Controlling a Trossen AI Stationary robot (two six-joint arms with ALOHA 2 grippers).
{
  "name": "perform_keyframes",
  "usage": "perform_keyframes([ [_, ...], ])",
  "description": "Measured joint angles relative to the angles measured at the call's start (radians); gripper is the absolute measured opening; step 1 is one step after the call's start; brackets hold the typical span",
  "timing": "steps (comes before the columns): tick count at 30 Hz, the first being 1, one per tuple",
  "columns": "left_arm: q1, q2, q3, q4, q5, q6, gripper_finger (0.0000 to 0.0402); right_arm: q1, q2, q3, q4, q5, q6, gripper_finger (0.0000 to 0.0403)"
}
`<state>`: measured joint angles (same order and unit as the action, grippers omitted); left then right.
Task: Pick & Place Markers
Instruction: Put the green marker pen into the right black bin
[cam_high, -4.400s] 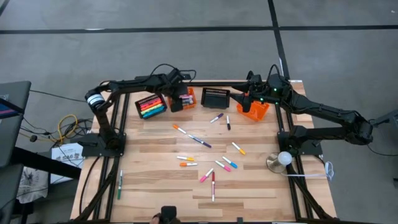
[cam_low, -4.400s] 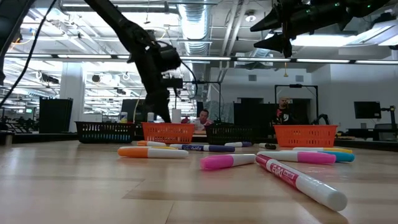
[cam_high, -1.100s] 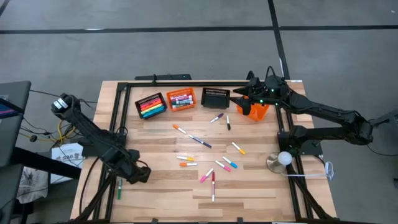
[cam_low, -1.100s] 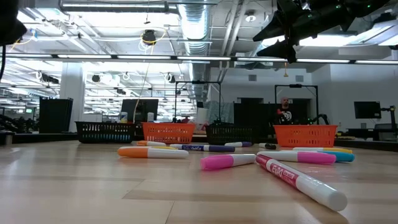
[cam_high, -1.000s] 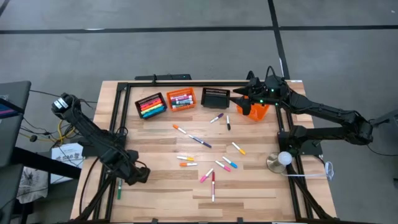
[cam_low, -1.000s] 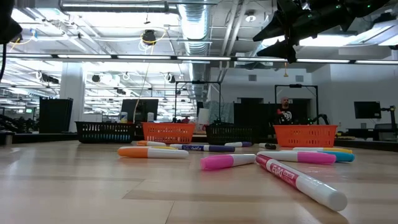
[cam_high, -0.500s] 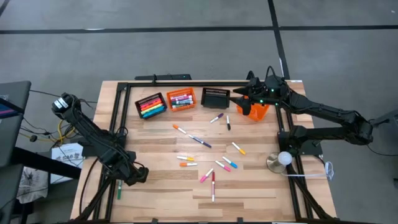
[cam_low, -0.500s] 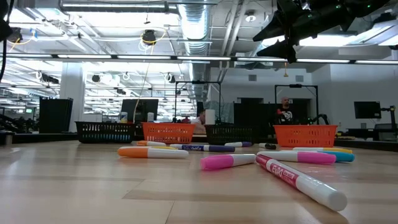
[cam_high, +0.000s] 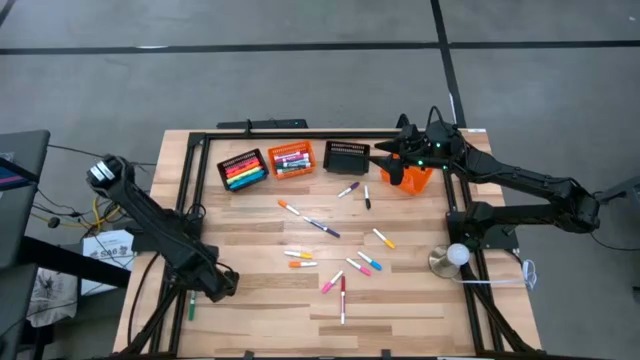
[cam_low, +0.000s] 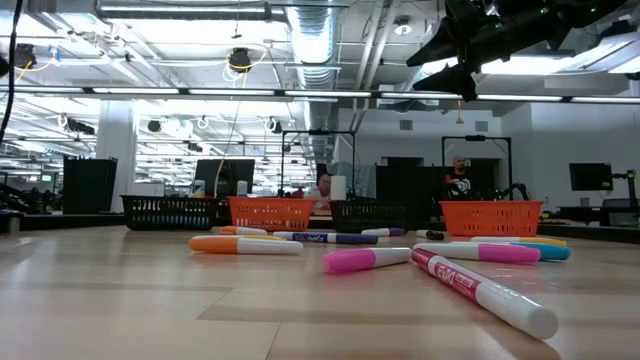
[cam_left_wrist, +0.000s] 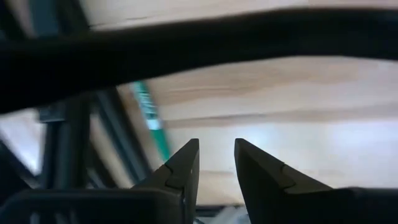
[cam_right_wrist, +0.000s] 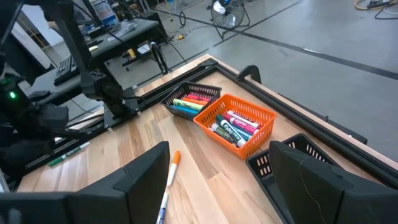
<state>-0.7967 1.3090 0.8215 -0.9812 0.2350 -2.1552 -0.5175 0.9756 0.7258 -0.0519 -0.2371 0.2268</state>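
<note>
Several markers (cam_high: 335, 262) lie scattered on the middle of the wooden table; the low view shows a pink one (cam_low: 365, 260) nearest. One green marker (cam_high: 192, 298) lies alone by the table's left rail, near the front; the left wrist view shows it (cam_left_wrist: 149, 115) just beside the fingers. My left gripper (cam_high: 216, 285) hangs right of that marker, pointing down, open by a narrow gap (cam_left_wrist: 216, 155) with nothing in it. My right gripper (cam_high: 392, 160) hovers partly open (cam_right_wrist: 217, 180) above the far right orange basket (cam_high: 412, 178).
At the far edge stand a black basket with coloured markers (cam_high: 242, 168), an orange basket with markers (cam_high: 291, 159) and a black basket (cam_high: 346, 156). A round metal base with a white ball (cam_high: 452, 258) sits at the right edge. Black frame rails (cam_high: 190, 200) run along the table's sides.
My left arm has swung from the far side to the table's near left corner, and its gripper has turned sharply above the green marker. Its finger gap has narrowed. No marker has moved.
</note>
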Motion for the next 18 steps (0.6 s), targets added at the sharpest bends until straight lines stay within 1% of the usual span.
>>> perform_keyframes([
  [4, 0.000, 0.099, -0.001, -0.014, 0.108, 0.019, 0.0101, 0.000, 0.000, 0.000, 0.000, 0.000, 0.000, 0.0265],
  [6, 0.000, 0.137, -0.001, -0.009, 0.135, 0.027, 0.0101, 0.000, 0.000, 0.000, 0.000, 0.000, -0.001, 0.0265],
  [12, -0.001, 0.181, -0.001, 0.013, 0.136, 0.078, 0.0101, 0.000, 0.000, 0.000, 0.003, 0.000, -0.001, 0.0265],
  [18, -0.021, 0.183, -0.001, 0.013, 0.136, 0.058, 0.0101, 0.000, 0.000, 0.000, 0.001, 0.000, -0.001, 0.0265],
])
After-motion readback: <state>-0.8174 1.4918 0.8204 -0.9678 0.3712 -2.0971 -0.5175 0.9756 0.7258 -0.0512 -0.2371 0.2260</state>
